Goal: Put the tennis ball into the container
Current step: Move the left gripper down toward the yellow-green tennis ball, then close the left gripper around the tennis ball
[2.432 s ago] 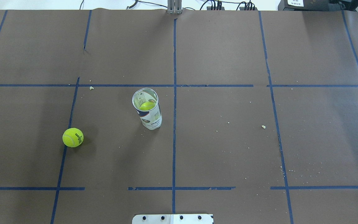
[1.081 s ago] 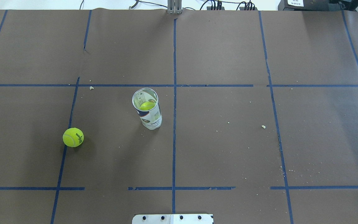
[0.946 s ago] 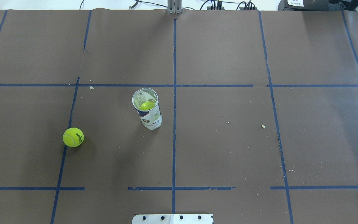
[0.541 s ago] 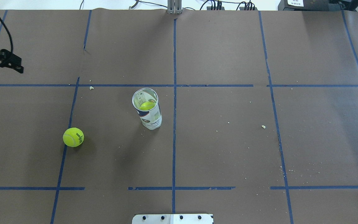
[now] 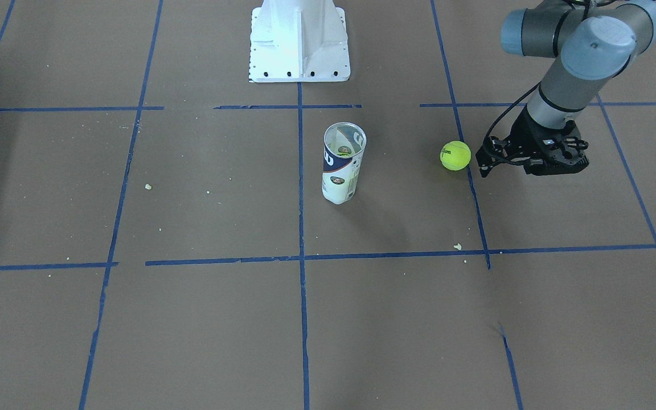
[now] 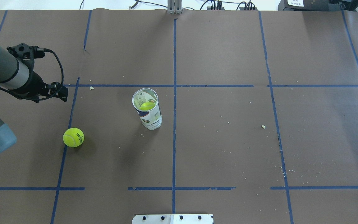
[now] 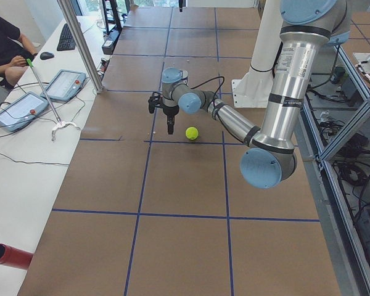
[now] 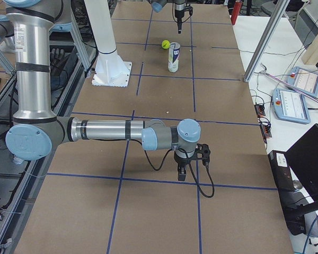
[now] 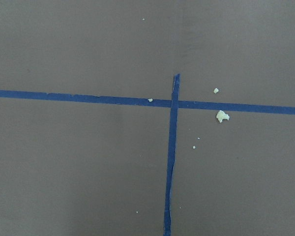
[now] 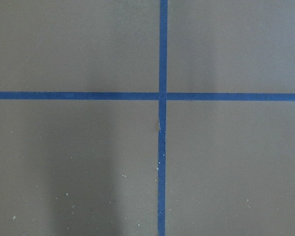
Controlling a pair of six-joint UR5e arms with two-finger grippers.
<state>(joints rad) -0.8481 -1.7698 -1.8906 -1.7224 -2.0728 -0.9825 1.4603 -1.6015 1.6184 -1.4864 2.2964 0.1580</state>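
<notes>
The tennis ball (image 6: 73, 137) (image 5: 455, 155) lies on the brown table, left of the container. The container (image 6: 148, 113) (image 5: 342, 168) stands upright and open, with another yellow-green ball (image 6: 147, 105) inside it. My left arm's wrist (image 6: 39, 88) (image 5: 538, 154) hovers beyond the loose ball, towards the table's left end. The left gripper (image 7: 170, 128) points straight down beside the ball (image 7: 192, 133), clear of it; I cannot tell whether it is open or shut. The right gripper (image 8: 181, 173) hangs low near the table's right end, far from both; its state is unclear too.
The white robot base (image 5: 299, 40) (image 6: 172, 218) sits at the near middle edge. Blue tape lines and small crumbs (image 9: 221, 116) mark the table. Tablets (image 7: 65, 83) and a metal pole (image 7: 83, 46) stand on the operators' side, where a person sits.
My left arm has come in from the left edge and moved farther over the table, nearer the loose ball. Ball and container have not moved.
</notes>
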